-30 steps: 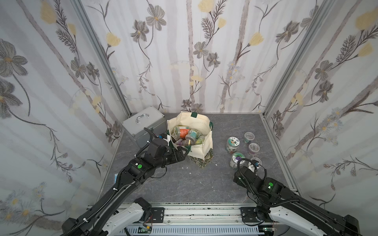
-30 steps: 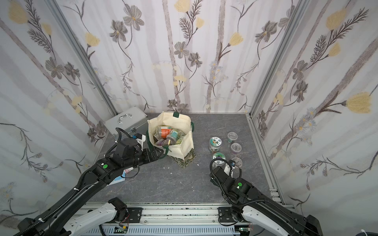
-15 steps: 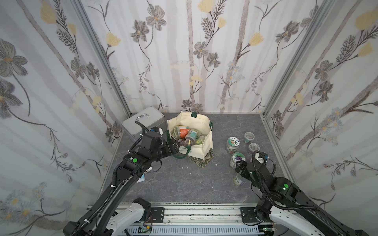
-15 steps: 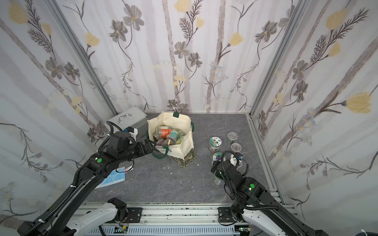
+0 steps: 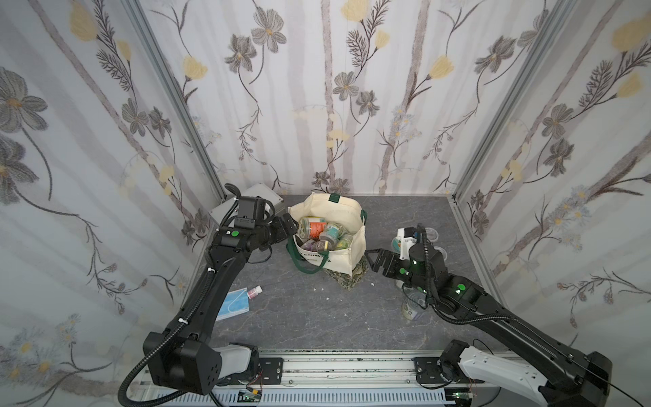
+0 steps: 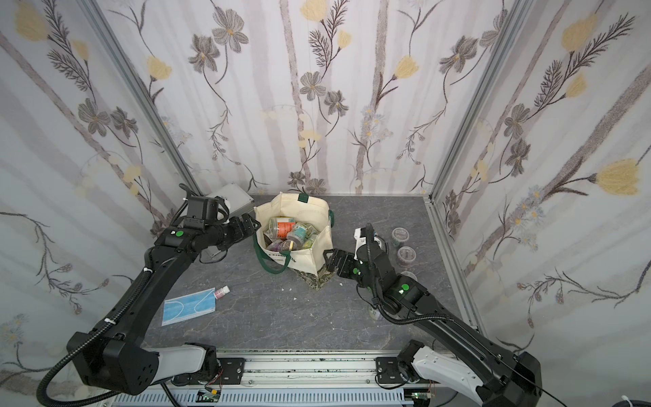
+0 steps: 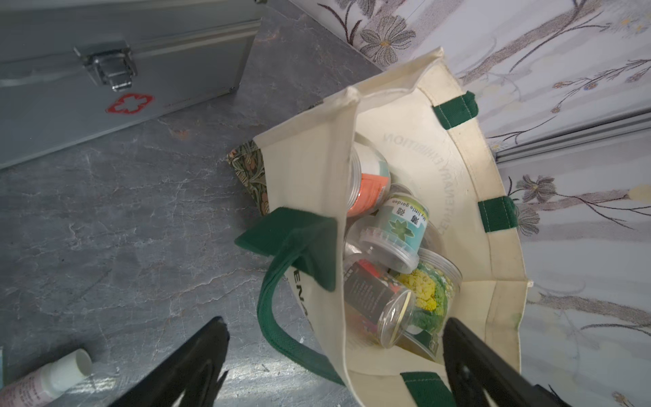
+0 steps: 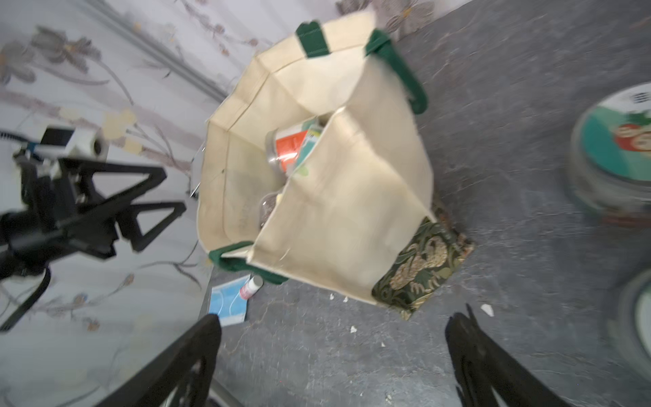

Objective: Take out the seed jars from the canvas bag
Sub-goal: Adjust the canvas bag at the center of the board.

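Observation:
The canvas bag (image 5: 340,260) (image 6: 317,246) stands open at mid-floor, cream with green handles. Several seed jars lie inside it: an orange-labelled one (image 5: 311,225) (image 7: 370,186), a teal-labelled one (image 7: 405,222) and a yellow-green one (image 7: 435,292). My left gripper (image 5: 289,226) (image 7: 336,324) is open and empty, in the air just left of the bag, both fingers outside it. My right gripper (image 5: 373,257) (image 8: 334,320) is open and empty just right of the bag's patterned base (image 8: 422,267). More seed jars (image 6: 400,234) (image 8: 616,151) stand on the floor at the right, partly hidden by the right arm.
A silver metal case (image 6: 232,197) (image 7: 105,70) sits at the back left, behind my left arm. A blue face mask (image 5: 234,303) and a small white-capped bottle (image 5: 254,291) lie at the front left. White crumbs dot the floor. Patterned walls close in on three sides.
My left gripper has moved from the bag's front handle back to its left rim. My right gripper has left the jars at the right and swung towards the bag.

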Available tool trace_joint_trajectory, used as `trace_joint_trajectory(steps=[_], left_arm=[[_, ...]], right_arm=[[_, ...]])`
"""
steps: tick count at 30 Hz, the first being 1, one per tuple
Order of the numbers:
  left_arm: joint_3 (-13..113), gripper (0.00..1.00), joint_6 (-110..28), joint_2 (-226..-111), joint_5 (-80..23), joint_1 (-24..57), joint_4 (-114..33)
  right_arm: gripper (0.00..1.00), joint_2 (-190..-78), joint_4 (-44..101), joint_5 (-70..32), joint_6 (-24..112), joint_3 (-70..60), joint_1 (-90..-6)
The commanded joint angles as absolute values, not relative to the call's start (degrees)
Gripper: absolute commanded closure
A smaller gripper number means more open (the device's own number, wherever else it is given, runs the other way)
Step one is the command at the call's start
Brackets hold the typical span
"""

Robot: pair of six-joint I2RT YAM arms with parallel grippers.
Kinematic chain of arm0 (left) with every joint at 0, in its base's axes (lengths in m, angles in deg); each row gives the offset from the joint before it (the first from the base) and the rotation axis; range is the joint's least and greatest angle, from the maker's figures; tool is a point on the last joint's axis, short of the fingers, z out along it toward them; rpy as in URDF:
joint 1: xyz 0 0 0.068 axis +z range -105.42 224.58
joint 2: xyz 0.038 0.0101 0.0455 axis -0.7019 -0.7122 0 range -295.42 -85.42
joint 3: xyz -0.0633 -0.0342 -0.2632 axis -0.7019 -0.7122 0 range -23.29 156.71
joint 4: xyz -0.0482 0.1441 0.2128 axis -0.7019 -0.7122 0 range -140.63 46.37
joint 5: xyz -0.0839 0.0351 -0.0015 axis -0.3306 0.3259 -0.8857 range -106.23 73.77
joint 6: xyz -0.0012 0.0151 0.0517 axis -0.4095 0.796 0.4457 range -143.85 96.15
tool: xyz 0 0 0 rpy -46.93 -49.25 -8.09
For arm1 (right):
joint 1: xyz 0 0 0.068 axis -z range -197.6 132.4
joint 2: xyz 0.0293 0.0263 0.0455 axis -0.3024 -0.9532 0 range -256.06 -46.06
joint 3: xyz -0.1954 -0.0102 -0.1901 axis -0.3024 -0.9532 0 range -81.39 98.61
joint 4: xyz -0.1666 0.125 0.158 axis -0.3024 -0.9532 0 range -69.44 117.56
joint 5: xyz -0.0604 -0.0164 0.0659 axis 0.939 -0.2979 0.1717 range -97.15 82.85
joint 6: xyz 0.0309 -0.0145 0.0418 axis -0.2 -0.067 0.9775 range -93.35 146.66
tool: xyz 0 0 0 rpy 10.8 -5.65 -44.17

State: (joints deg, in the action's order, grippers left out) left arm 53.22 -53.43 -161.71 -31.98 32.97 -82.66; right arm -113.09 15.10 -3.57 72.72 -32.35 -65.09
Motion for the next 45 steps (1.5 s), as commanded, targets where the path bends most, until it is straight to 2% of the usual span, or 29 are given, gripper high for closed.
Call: trace_joint_trajectory(steps=[1, 5, 8, 18, 22, 24, 26, 28, 32, 40, 43, 45], left_arm=[[59.5, 0.04, -47.5, -165.8, -23.1, 33.1, -87.4], [67.3, 0.06, -43.0, -172.5, -20.3, 32.2, -89.2], [73.9, 0.13, -39.3, -179.2, -16.7, 29.8, -90.9], [101.4, 0.21, -32.4, -202.0, -10.9, 25.7, -104.4], [104.9, 0.36, -32.2, -205.2, -10.8, 25.5, -106.2], [104.3, 0.48, -32.4, -205.4, -11.1, 25.5, -105.9], [103.7, 0.67, -32.9, -205.2, -12.0, 25.5, -106.1], [102.2, 0.79, -33.6, -204.2, -12.8, 25.5, -106.2], [96.8, 0.93, -35.9, -199.3, -13.9, 25.5, -105.9], [77.8, 0.9, -44.4, -184.6, -22.1, 25.3, -99.2], [67.0, 0.83, -49.7, -177.6, -26.0, 24.3, -93.4], [61.4, 0.74, -52.6, -172.8, -27.4, 22.8, -90.6]], right_arm=[[0.0, -117.9, 20.0, -4.6, 68.3, -30.7, -69.5], [0.0, -124.3, 17.3, 0.3, 66.5, -28.6, -73.1], [0.0, -128.1, 16.5, 1.4, 66.0, -27.6, -73.6], [0.0, -134.2, 20.3, 3.6, 62.4, -27.7, -74.2], [0.01, -136.1, 19.2, 7.6, 62.2, -27.2, -74.0], [0.03, -136.5, 19.0, 9.8, 62.1, -27.0, -73.4], [0.05, -136.9, 18.8, 10.9, 62.0, -26.8, -72.0], [0.07, -137.2, 18.9, 11.5, 61.7, -26.8, -70.4], [0.09, -137.2, 18.9, 11.7, 60.4, -26.1, -66.3], [0.09, -142.5, 18.9, 9.1, 56.5, -19.4, -56.9], [0.09, -144.5, 19.0, 5.8, 55.5, -15.7, -54.2], [0.09, -144.9, 18.4, 4.7, 55.2, -14.0, -53.3]])
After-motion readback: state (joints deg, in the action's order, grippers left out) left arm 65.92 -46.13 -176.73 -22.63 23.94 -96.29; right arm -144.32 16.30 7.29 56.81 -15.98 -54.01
